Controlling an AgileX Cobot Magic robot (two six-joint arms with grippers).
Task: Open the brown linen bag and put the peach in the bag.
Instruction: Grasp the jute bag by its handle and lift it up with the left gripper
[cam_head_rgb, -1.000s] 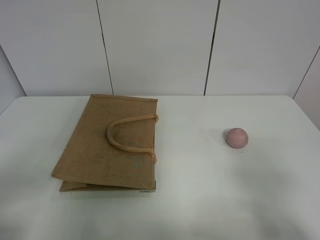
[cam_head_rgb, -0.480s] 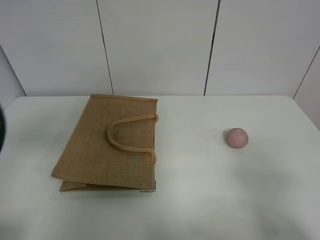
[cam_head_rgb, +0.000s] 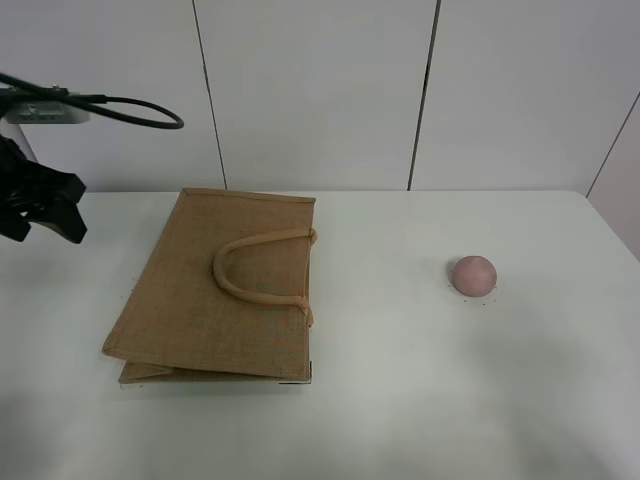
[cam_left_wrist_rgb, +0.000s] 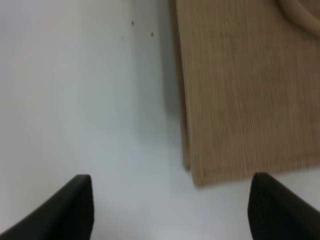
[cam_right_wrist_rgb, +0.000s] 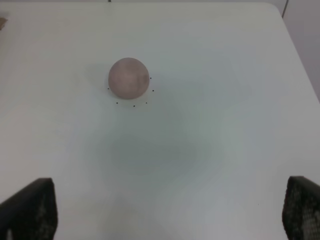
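**Jute bag flat and folded, peach well apart on the white desk**

The desk (cam_head_rgb: 400, 400) is smooth, matte and white. At 9 o'clock from its middle lies the brown linen bag (cam_head_rgb: 190, 300), a flat rectangle of coarse tan weave. Its folded layers show along the near edge. A paler beige loop handle (cam_head_rgb: 258, 296) curves across the top face, both ends at the bag's 3 o'clock edge. The peach (cam_head_rgb: 473, 275), a small round fruit with dull pink matte skin, sits alone on the desk at 3 o'clock from the bag. The left tool (cam_left_wrist_rgb: 175, 210) hangs over the desk near a corner of the bag, its dark fingers spread wide and holding nothing. The right tool (cam_right_wrist_rgb: 167, 215) is equally wide and empty, with the peach ahead of it. Farther back, at 10 o'clock, is the black left arm (cam_head_rgb: 45, 205) with its looping cable (cam_head_rgb: 130, 108). Behind it are pale wall panels (cam_head_rgb: 310, 90).
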